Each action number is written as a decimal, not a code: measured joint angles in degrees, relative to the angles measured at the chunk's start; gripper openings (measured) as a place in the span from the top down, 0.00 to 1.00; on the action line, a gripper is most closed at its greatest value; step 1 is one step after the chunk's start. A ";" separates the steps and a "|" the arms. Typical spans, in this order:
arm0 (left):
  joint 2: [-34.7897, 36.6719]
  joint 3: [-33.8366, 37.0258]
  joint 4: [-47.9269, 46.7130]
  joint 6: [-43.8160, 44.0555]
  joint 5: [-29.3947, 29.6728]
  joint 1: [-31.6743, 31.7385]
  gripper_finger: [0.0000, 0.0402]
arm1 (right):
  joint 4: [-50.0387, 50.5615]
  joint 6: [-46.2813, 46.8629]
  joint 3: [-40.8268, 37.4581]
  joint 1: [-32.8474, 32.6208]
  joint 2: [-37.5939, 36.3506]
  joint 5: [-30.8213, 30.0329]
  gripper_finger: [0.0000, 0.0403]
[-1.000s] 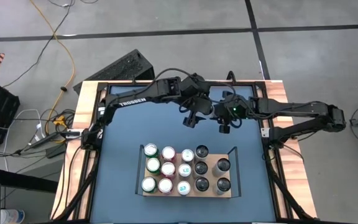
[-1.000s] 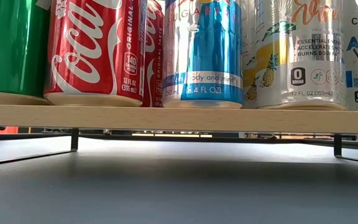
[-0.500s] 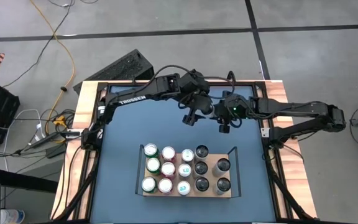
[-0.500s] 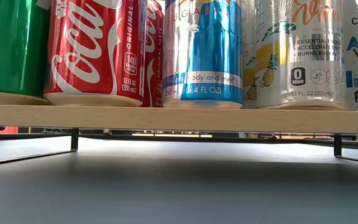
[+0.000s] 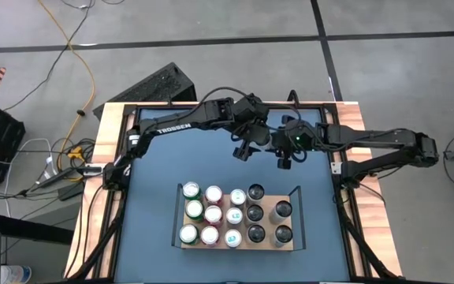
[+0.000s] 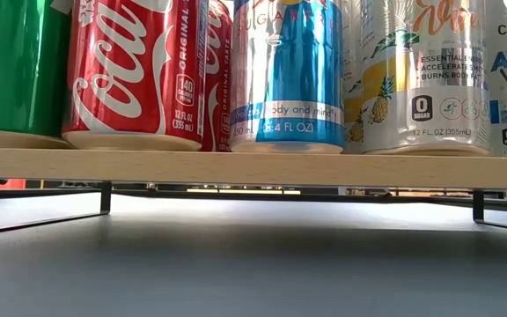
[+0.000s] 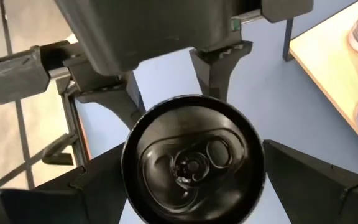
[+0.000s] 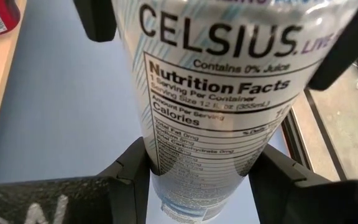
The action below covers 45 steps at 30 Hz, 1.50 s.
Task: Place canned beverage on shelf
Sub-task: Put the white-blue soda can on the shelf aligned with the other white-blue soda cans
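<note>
A white Celsius can (image 8: 222, 93) with a black top (image 7: 194, 165) hangs above the far middle of the blue table. My right gripper (image 8: 197, 171) is shut on it. My left gripper (image 7: 194, 171) is open, one finger on each side of the can's top end; the same fingers (image 8: 95, 18) show beside the can's upper wall. In the high view the two grippers, left (image 5: 258, 136) and right (image 5: 280, 142), meet there. The shelf (image 5: 235, 247), a light-wood board on black rails, stands near the front edge and carries several upright cans (image 6: 289, 70). My right gripper pinches the lower part of the can's wall (image 8: 160, 168) between its two fingers. The fingers come slanting down from the table's right side and lie across the can. The can is lifted clear of the table, and its top end rises above the fingers.
Bare blue tabletop (image 5: 156, 166) lies between the arms and the shelf. Black frame rails (image 5: 345, 213) run along the table's left and right sides. Cables and a black box (image 5: 152, 85) lie on the floor beyond the far left corner.
My left gripper has edged a little toward the table's right and down, closer about the can's top end. The can and my right gripper have kept still.
</note>
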State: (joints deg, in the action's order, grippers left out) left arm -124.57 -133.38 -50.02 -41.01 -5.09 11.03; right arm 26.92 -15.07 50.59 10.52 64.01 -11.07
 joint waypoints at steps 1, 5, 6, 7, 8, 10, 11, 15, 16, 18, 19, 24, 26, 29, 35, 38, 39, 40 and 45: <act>0.00 0.00 0.00 0.01 0.04 0.00 0.18 | 0.02 0.02 0.00 0.00 0.00 0.00 0.52; 0.00 0.00 -0.14 0.04 0.05 -0.09 0.18 | 0.01 0.03 0.00 0.00 0.00 0.00 0.52; 0.00 0.00 -0.13 0.04 0.05 -0.09 0.18 | 0.03 0.04 -0.02 0.00 0.00 0.00 0.52; 0.00 0.00 -0.13 0.02 0.15 -0.09 0.18 | 0.06 0.04 0.00 0.00 0.00 -0.02 0.52; 0.00 0.00 -0.08 0.03 0.42 -0.09 0.19 | 0.07 0.04 -0.01 0.00 0.00 -0.02 0.52; 0.00 0.00 0.39 0.01 1.44 -0.15 0.23 | 0.06 0.04 0.00 0.00 0.00 -0.05 0.52; 0.00 0.00 0.73 0.01 1.76 -0.15 0.25 | 0.06 0.05 0.00 0.00 0.00 -0.12 0.52; 0.02 0.00 0.88 -0.68 2.00 -0.16 0.37 | 0.10 0.05 0.00 0.02 0.00 -1.03 0.52; 0.02 0.00 0.88 -0.99 2.15 -0.14 0.39 | 0.06 0.06 0.00 0.08 0.00 -1.08 0.52; 0.04 0.00 0.99 -1.58 2.84 -0.15 0.41 | 0.04 -0.24 0.00 0.20 0.00 -1.31 0.52; 0.04 0.00 1.01 -1.74 2.89 -0.15 0.41 | 0.04 -0.24 0.00 0.26 0.00 -1.35 0.52; 0.20 0.00 0.92 -1.08 2.76 -0.15 0.41 | -0.03 -0.28 0.00 1.12 0.00 -0.87 0.50; 0.25 0.00 0.88 -0.85 2.76 -0.15 0.40 | -0.11 -0.24 0.02 1.20 0.00 -0.74 0.46; 0.28 0.00 1.23 -0.10 3.39 -0.15 0.38 | 0.54 -0.22 0.02 1.22 -0.68 -0.76 0.37; 0.31 0.00 -0.19 5.10 5.65 -0.17 0.38 | 4.14 2.92 0.38 1.29 -2.43 -1.01 0.22; 0.38 0.00 -0.18 8.06 5.96 -0.14 0.38 | 10.08 4.73 2.68 1.18 -4.18 -1.01 0.18; 0.39 0.00 -0.21 9.81 6.29 -0.23 0.38 | 12.51 5.61 4.06 1.18 -4.94 -1.01 0.18; 0.39 0.00 -0.29 11.63 7.20 -0.43 0.38 | 15.44 6.35 5.55 1.18 -5.78 -1.08 0.18; 0.80 -1.45 -2.51 17.26 9.10 -2.02 0.38 | 26.88 10.46 12.10 1.18 -9.28 -7.24 0.18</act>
State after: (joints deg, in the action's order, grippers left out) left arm -123.77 -134.83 -52.53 -23.74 4.01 9.01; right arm 53.80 -4.61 62.68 11.71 54.73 -18.32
